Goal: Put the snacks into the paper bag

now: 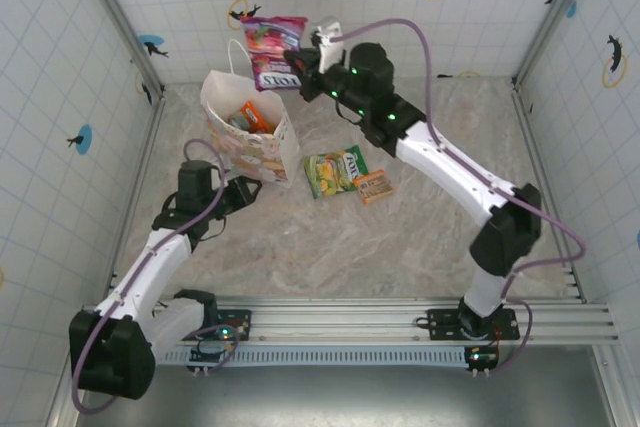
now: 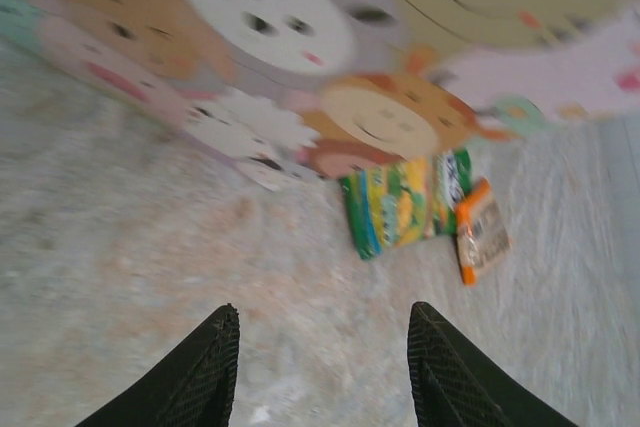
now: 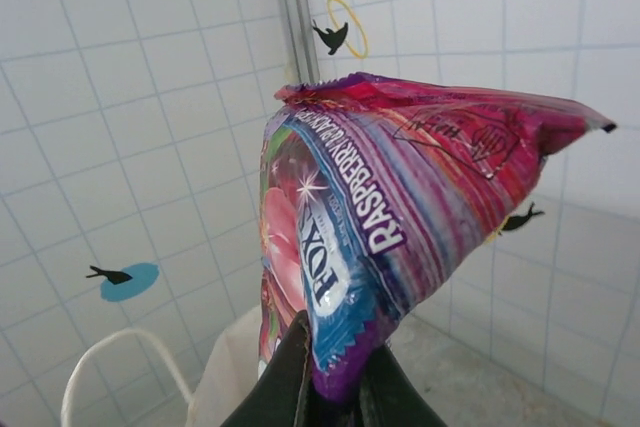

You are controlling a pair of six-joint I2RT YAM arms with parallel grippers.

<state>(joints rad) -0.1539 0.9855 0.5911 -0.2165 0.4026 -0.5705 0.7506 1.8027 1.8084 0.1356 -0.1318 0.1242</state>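
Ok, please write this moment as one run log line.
right claw: shut on pink raspberry packet, held up near paper bag | left claw: open, empty, low by bag | on table: green packet, orange bar

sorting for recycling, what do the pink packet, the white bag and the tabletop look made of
Pink packet: likely thin plastic film, glossy, sharply creased with bright highlights.
Paper bag: seemingly matte printed paper, stiff folded walls standing upright.
Tabletop: dull marble-patterned surface; stone or print, cannot tell.
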